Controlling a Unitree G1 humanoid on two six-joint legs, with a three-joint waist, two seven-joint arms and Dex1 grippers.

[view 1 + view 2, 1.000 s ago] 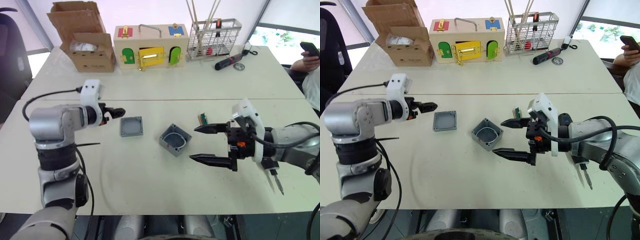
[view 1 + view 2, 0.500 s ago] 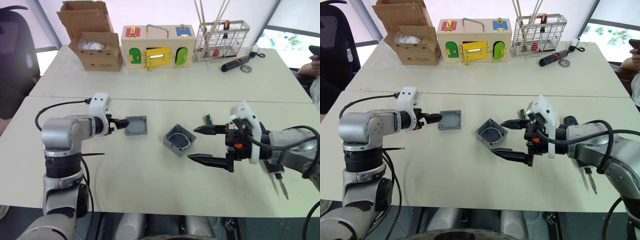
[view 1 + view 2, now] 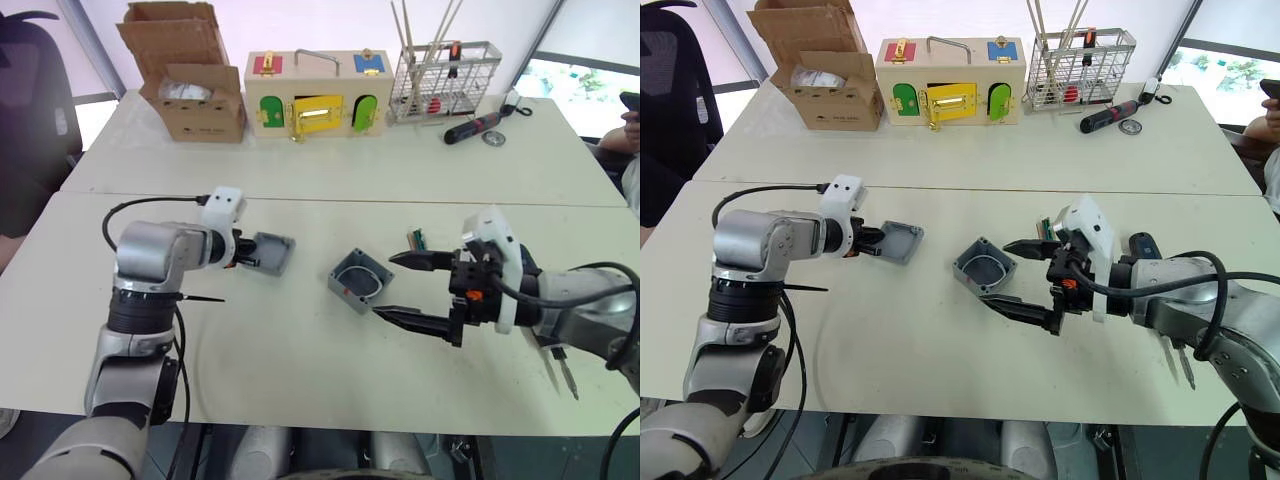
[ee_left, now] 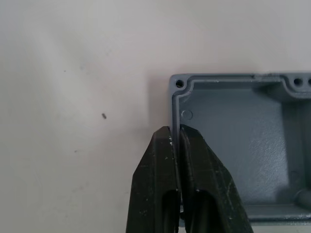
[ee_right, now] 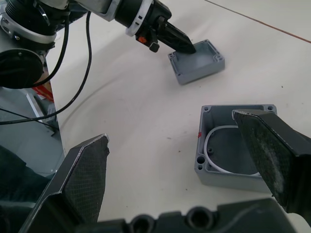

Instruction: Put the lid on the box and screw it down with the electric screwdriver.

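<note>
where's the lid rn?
The lid is on the table's left-centre, tilted, its rim pinched by the left gripper; the box sits apart to its right.

On the desk (image 3: 300,350): lid (image 3: 268,252) left of box (image 3: 357,281), apart. Left claw (image 3: 247,258) at lid's left rim; right claw (image 3: 405,290) just right of box. Behind, cardboard box (image 3: 185,90), wooden box (image 3: 310,92), wire basket (image 3: 443,80).

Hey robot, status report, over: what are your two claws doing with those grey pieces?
Left gripper shut on lid rim, lid tilted. Right gripper open beside box. Path between clear.
</note>
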